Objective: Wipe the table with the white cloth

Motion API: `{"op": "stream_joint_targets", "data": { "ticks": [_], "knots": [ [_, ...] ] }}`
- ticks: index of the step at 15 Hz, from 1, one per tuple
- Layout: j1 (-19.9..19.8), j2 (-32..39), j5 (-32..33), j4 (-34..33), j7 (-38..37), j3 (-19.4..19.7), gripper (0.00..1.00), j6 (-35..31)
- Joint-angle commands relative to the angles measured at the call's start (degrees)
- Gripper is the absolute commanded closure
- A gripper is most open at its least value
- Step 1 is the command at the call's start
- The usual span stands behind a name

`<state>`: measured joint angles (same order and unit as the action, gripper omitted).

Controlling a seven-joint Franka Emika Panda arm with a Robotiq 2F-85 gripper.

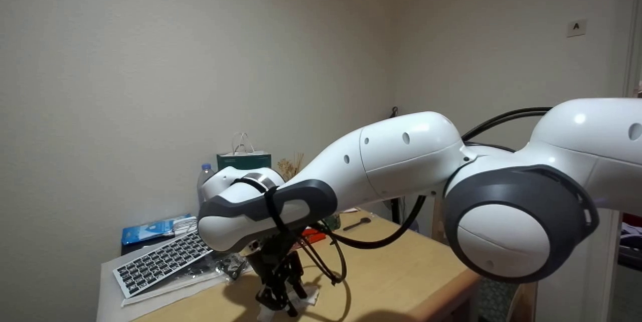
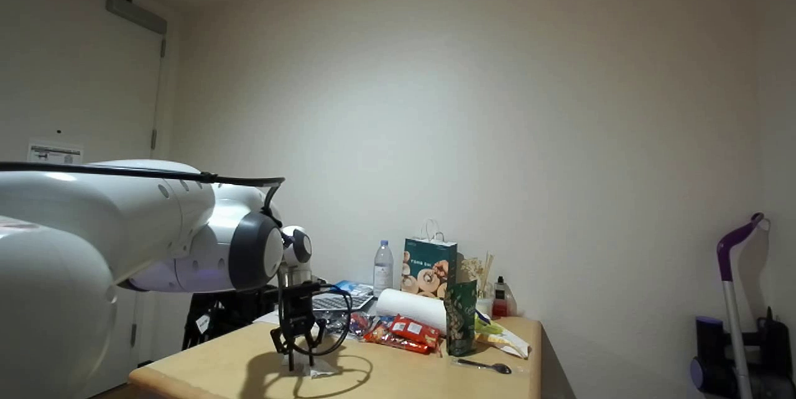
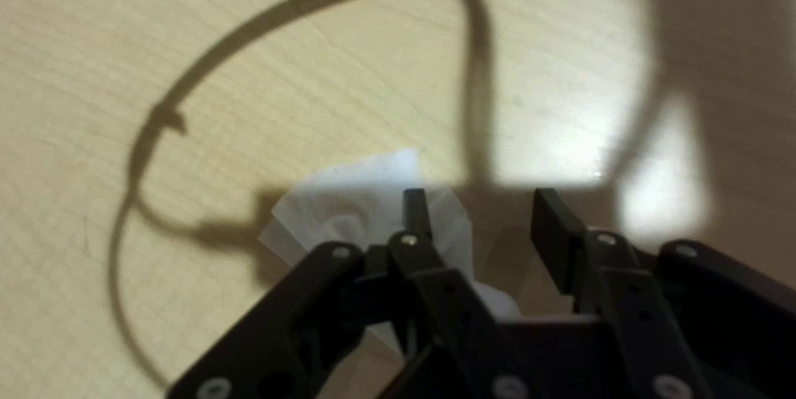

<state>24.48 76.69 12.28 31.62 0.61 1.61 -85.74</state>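
Wrist view: the gripper (image 3: 480, 203) stood with fingers (image 3: 416, 214) wide; the white cloth (image 3: 370, 209) lay on the table (image 3: 348, 94), toward nine o'clock from the gap. Centring over it before grasping seemed advisable.

This looks like a lived-in room, probably in a home or dormitory, though which cannot be told. Beside a plain wall (image 2: 559, 138), the far part of a wooden table (image 2: 404, 380) holds everyday belongings: red snack packets (image 2: 415, 330), a plastic bottle (image 2: 383, 267), a paper shopping bag (image 2: 429, 265), dried stems (image 2: 474, 269) and a keyboard (image 1: 163, 264). In an exterior view, a purple-handled floor cleaner (image 2: 734, 321) stands at the right, a door (image 2: 81, 88) with a closer (image 2: 135, 13) and a posted notice (image 2: 55, 154) at the left.
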Motion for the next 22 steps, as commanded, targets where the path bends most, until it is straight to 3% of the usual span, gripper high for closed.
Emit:
{"op": "stream_joint_targets", "data": {
  "ticks": [1, 4, 5, 7, 8, 11, 12, 13, 14, 15, 18, 19, 20, 22],
  "knots": [
    [1.32, -0.39, 1.12, -0.36, 0.79, 0.57, 0.22, -0.29],
    [2.8, -0.52, 1.54, -1.27, 0.11, 0.97, 0.03, -1.18],
    [3.18, -0.51, 1.67, -1.68, 0.06, 1.1, 0.01, -1.43],
    [3.65, -0.39, 1.74, -2.68, 0.09, 1.59, 0.0, -1.56],
    [3.52, 3.13, 1.98, -9.34, 0.6, 1.77, 0.0, 1.6],
    [2.32, 4.33, 1.45, -12.3, -0.24, 2.46, 0.0, 3.13],
    [1.62, 1.24, 0.57, -6.84, -1.91, 2.32, 0.0, 0.86],
    [1.03, 1.35, 0.08, -7.09, -2.63, 2.17, 0.0, 1.28],
    [2.08, 5.11, 1.02, -13.56, -0.44, 2.48, 0.0, 3.47],
    [1.81, 2.57, 1.12, -8.93, -1.05, 2.36, 0.0, 1.33],
    [1.89, 3.47, 0.71, -9.87, -0.6, 2.55, 0.0, 1.92],
    [1.87, 3.61, 0.65, -9.64, -0.11, 2.44, 0.25, 2.15],
    [1.96, 3.75, 0.77, -9.49, 0.46, 2.44, 0.26, 2.05],
    [2.18, 4.25, 1.11, -9.62, 1.88, 2.5, 0.4, 2.19]
  ]
}}
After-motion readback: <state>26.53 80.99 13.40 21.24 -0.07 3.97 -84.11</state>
